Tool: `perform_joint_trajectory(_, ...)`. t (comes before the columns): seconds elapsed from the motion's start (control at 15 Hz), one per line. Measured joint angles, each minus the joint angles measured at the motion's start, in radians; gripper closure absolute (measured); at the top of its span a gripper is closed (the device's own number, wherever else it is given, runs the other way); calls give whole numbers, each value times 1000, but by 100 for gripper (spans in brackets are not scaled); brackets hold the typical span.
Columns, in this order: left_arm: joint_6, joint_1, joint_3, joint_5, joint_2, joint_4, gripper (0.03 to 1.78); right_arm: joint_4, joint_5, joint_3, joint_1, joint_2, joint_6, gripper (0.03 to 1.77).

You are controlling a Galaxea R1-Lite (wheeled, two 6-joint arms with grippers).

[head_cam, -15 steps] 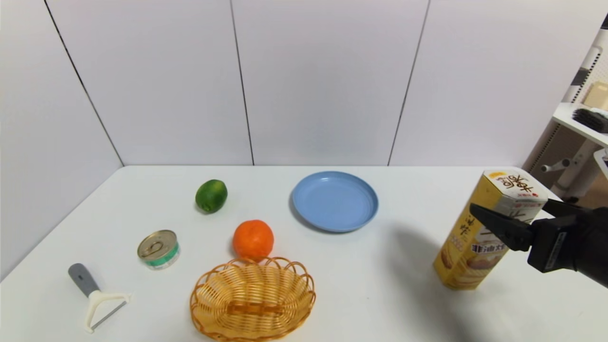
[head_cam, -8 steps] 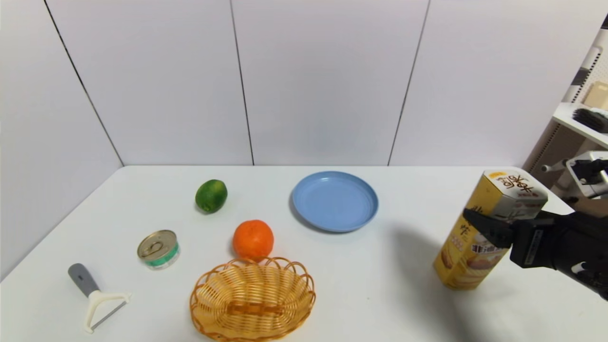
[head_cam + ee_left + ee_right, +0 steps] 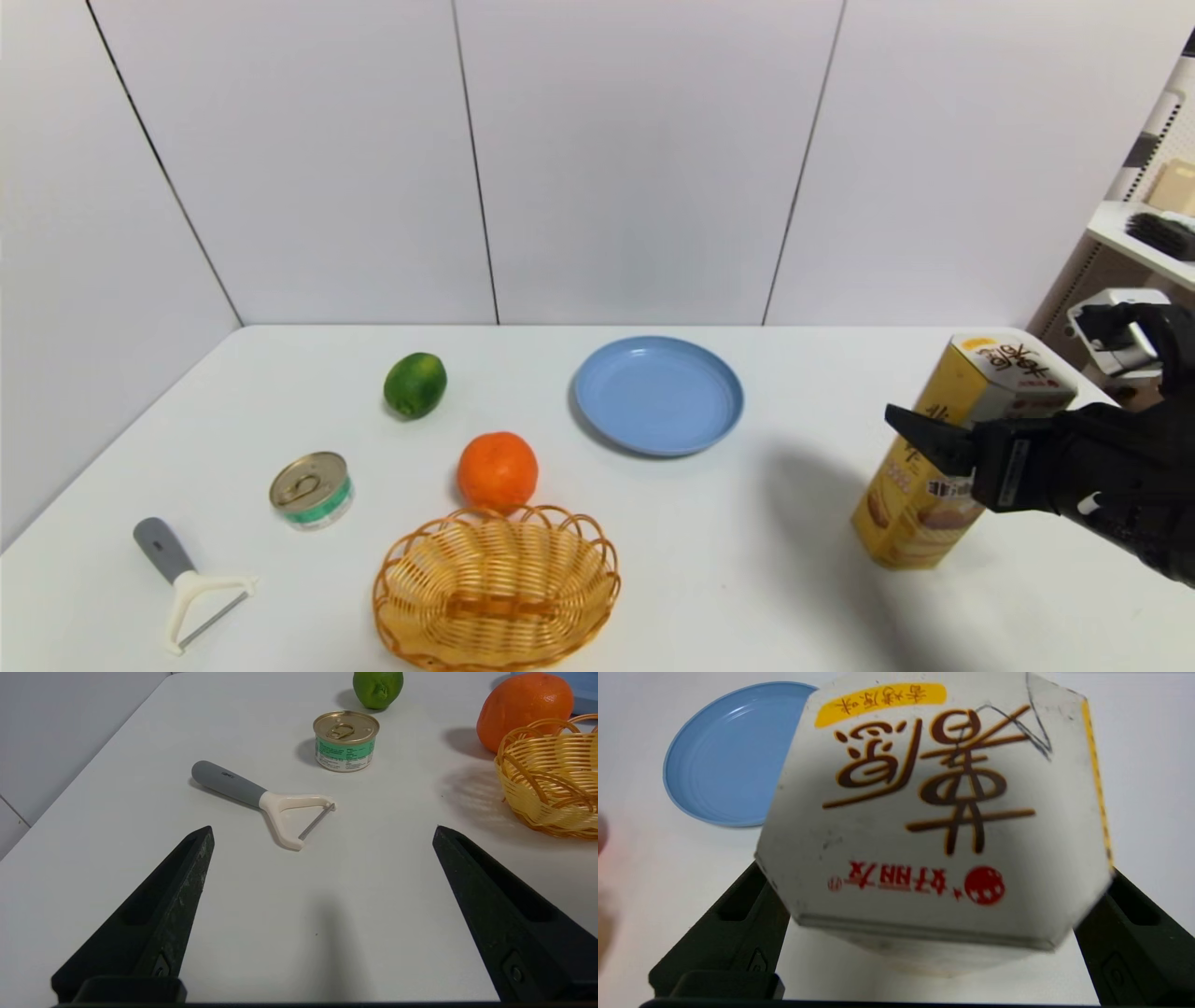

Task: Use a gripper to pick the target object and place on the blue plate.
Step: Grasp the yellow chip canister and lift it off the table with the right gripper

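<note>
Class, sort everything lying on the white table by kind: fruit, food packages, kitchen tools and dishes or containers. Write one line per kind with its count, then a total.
Fruit: 2, the lime and the orange.
Food packages: 2, the can and the yellow snack box.
Kitchen tools: 1, the peeler.
Dishes or containers: 2, the blue plate and the basket.
Total: 7.

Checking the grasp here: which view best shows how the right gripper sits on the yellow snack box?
The right wrist view: the yellow snack box sits between both fingers. The head view shows the right gripper side-on at mid-height. The left wrist view misses it.
</note>
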Motion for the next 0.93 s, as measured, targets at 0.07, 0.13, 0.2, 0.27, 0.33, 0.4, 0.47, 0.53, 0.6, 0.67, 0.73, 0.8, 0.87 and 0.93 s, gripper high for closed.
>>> perform_joint_trajectory(0.07,0,0,0,0,0,0,12,-2,0,-7,0,10,-1,10)
perform_joint_trajectory(0.13,0,0,0,0,0,0,12,-9,0,-13,0,21,0,10)
perform_joint_trajectory(0.2,0,0,0,0,0,0,12,-18,0,-15,-1,32,0,10)
perform_joint_trajectory(0.27,0,0,0,0,0,0,12,-28,-1,-17,-1,41,-1,10)
perform_joint_trajectory(0.33,0,0,0,0,0,0,12,-39,-1,-19,-1,51,-1,10)
perform_joint_trajectory(0.4,0,0,0,0,0,0,12,-43,0,-19,-1,58,-1,10)
perform_joint_trajectory(0.47,0,0,0,0,0,0,12,-43,0,-19,-1,63,-1,10)
perform_joint_trajectory(0.53,0,0,0,0,0,0,12,-43,0,-20,-2,68,-1,10)
perform_joint_trajectory(0.6,0,0,0,0,0,0,12,-43,0,-20,-3,70,-1,10)
perform_joint_trajectory(0.67,0,0,0,0,0,0,12,-42,0,-20,-4,72,-1,10)
perform_joint_trajectory(0.73,0,0,0,0,0,0,12,-43,0,-20,-5,74,-1,10)
perform_joint_trajectory(0.8,0,0,0,0,0,0,12,-43,0,-20,-6,75,-1,10)
perform_joint_trajectory(0.87,0,0,0,0,0,0,12,-43,-1,-20,-7,75,-1,10)
perform_joint_trajectory(0.93,0,0,0,0,0,0,12,-43,-1,-20,-7,74,-2,10)
